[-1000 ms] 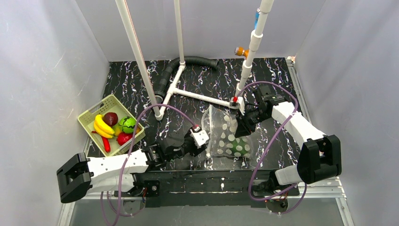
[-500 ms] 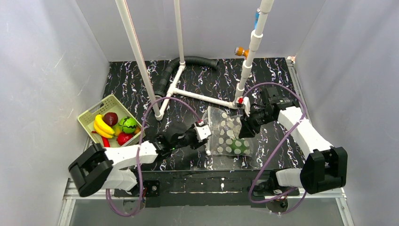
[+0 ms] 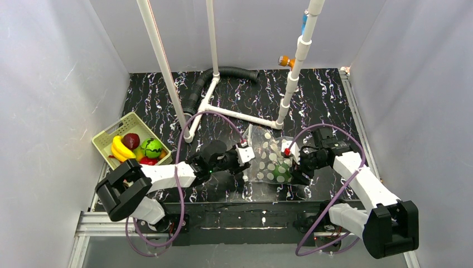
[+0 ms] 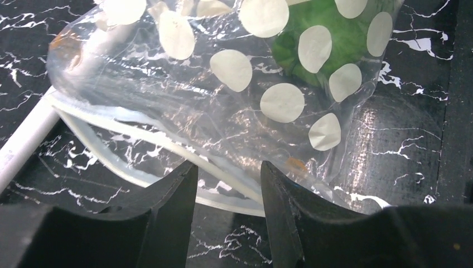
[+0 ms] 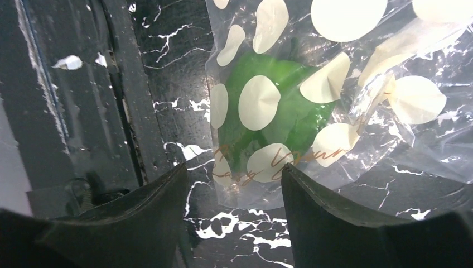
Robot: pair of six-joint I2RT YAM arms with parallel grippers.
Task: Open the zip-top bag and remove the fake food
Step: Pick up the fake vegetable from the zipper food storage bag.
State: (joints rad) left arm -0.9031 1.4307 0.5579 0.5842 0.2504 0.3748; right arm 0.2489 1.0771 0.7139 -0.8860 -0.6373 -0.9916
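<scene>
Clear dotted plastic zip-top bag (image 3: 266, 162) lying on the black white-veined counter (image 3: 334, 95), between two spread end effectors.

The left end effector (image 4: 228, 173) has its fingers apart, and the bag's white zip rim runs right across their tips; whether they touch it I cannot tell. The right end effector (image 5: 234, 173) stands wide apart just short of the bag's opposite end, where a green plastic piece (image 5: 295, 125) sits inside the plastic. Well to the left, a pale green perforated basket (image 3: 109, 137) holds a yellow plastic banana (image 3: 120, 149), a dark red round fruit (image 3: 131, 139), a green ball (image 3: 150, 148) and a red piece (image 3: 146, 161).
</scene>
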